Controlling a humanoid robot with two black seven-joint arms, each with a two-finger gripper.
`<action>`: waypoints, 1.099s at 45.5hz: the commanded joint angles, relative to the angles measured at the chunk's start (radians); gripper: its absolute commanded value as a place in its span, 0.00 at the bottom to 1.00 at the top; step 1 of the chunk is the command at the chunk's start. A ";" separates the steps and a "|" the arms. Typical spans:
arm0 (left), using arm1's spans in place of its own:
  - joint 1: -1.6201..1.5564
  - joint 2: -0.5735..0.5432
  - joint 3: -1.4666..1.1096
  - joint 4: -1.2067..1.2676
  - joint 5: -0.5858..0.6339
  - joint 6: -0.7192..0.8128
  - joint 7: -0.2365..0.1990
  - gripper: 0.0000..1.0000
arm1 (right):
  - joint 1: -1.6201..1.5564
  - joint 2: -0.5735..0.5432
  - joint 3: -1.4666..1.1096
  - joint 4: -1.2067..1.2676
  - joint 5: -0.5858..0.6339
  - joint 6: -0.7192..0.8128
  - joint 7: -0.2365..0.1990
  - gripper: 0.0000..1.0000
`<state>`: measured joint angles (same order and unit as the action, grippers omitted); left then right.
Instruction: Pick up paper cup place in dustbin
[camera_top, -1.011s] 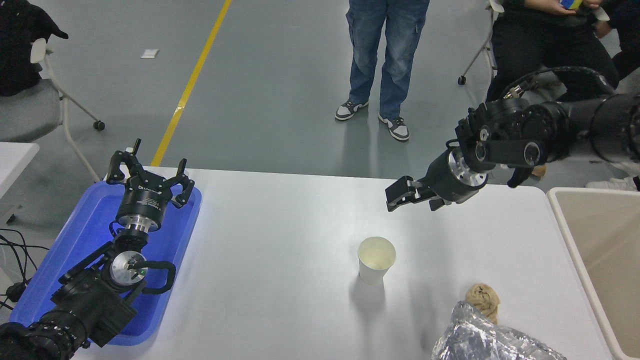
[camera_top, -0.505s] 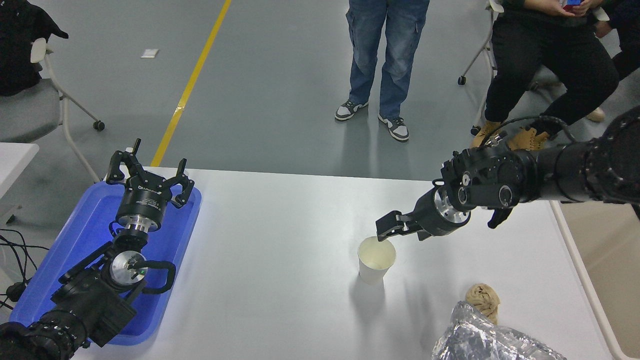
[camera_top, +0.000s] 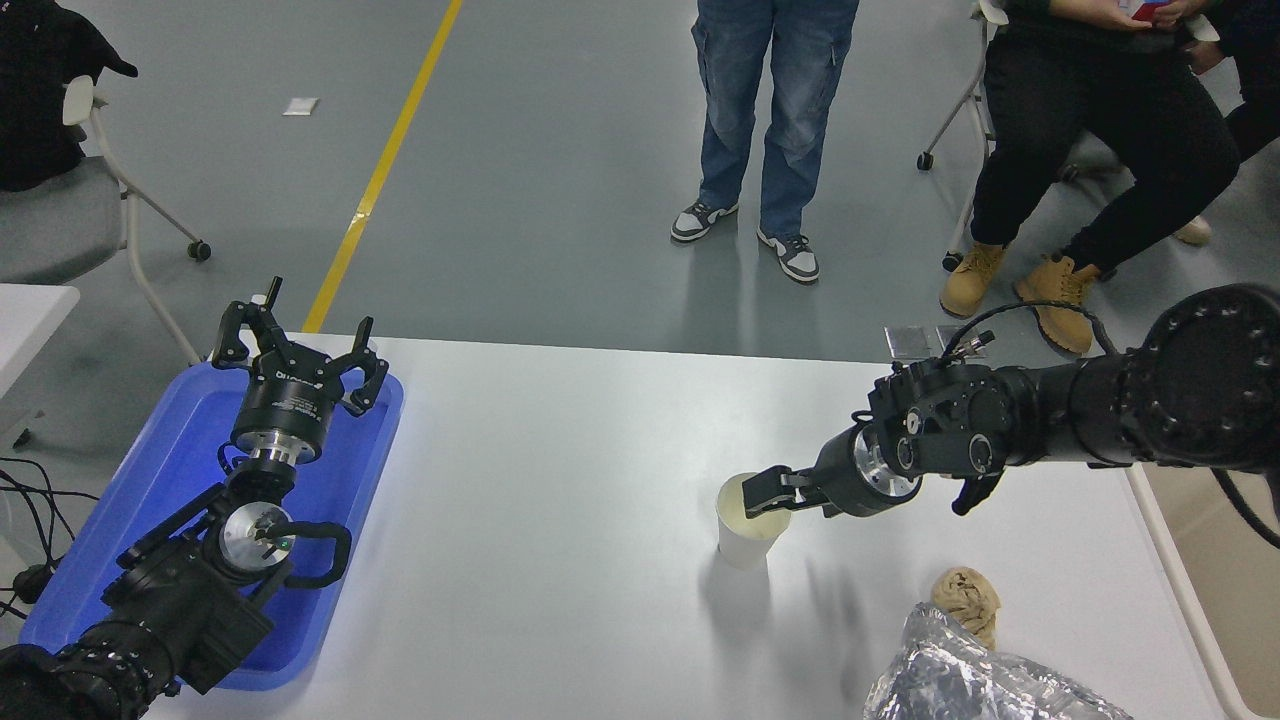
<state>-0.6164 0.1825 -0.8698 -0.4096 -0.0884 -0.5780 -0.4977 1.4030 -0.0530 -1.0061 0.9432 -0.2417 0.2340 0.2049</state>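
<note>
Near the middle of the white table (camera_top: 560, 450) stands the paper cup (camera_top: 748, 528), upright, its cream inside facing up. The right gripper (camera_top: 762, 493) reaches in from the right edge on a black arm, its fingertips at the cup's right-hand rim; 1 finger seems to dip inside the mouth, though the angle is too flat to say whether the fingers have closed on the wall. The cup sits on the table, not lifted. At the far right edge shows the pale rim of the dustbin (camera_top: 1180, 590), well apart from the cup. A crumpled tan paper ball (camera_top: 966, 596) lies near the front right, touching a silvery plastic bag (camera_top: 975, 680). The left gripper (camera_top: 298, 360) is parked, fingers spread, over the blue tray (camera_top: 170, 470). 3 people are beyond the table's far side.
</note>
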 joint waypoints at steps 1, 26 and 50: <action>0.000 0.000 0.000 0.000 0.001 0.001 0.001 1.00 | -0.036 0.005 0.004 -0.011 -0.014 -0.035 0.001 0.26; 0.000 0.000 0.000 0.000 0.001 0.000 0.001 1.00 | 0.037 0.007 -0.028 -0.001 -0.019 -0.028 0.036 0.00; 0.001 0.000 0.000 0.000 -0.001 0.001 -0.001 1.00 | 0.378 -0.174 -0.049 0.152 -0.018 0.054 0.039 0.00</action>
<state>-0.6163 0.1826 -0.8698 -0.4096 -0.0883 -0.5772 -0.4974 1.6115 -0.1258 -1.0561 1.0255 -0.2592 0.2355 0.2420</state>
